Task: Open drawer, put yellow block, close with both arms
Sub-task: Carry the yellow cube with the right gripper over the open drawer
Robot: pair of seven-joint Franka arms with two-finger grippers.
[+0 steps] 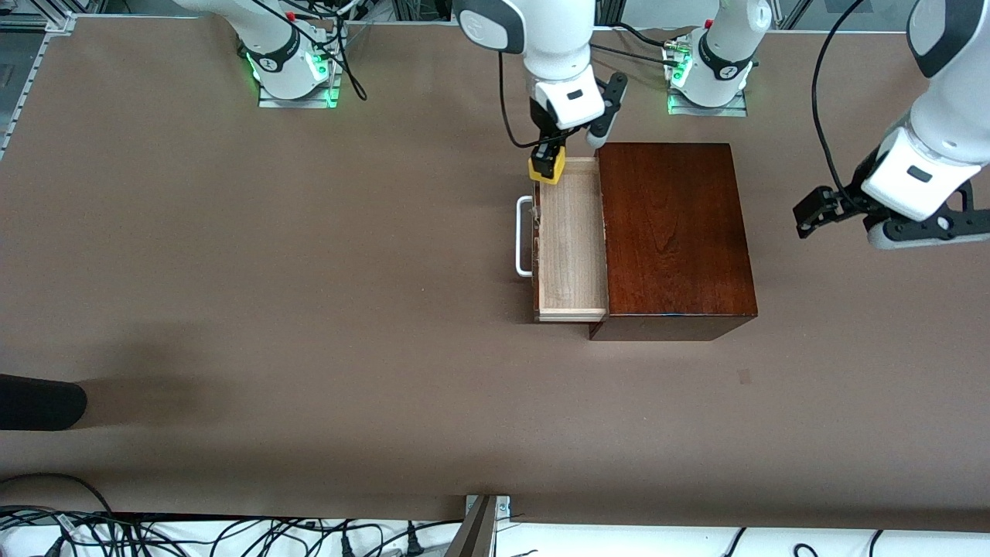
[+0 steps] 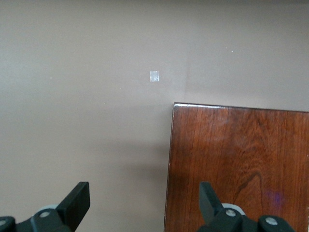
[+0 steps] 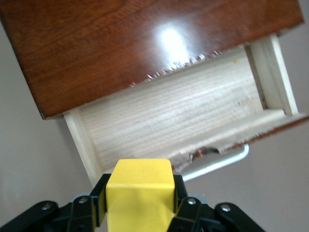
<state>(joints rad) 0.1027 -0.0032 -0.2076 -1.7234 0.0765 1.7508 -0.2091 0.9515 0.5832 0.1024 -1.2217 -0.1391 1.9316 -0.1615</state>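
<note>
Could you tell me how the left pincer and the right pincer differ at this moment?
The right pincer is shut on the small bright yellow cube; the left pincer is open and holds nothing. The right pincer hangs over the corner of the pulled-out pale-wood drawer nearest the arms' bases; the left pincer waits over bare table at the left arm's end, beside the glossy dark wooden box. Both are black and two-fingered.

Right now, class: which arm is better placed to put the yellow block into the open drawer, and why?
Right. The right gripper is shut on the yellow block above the open drawer's end; the left gripper hangs open beside the wooden box.
</note>
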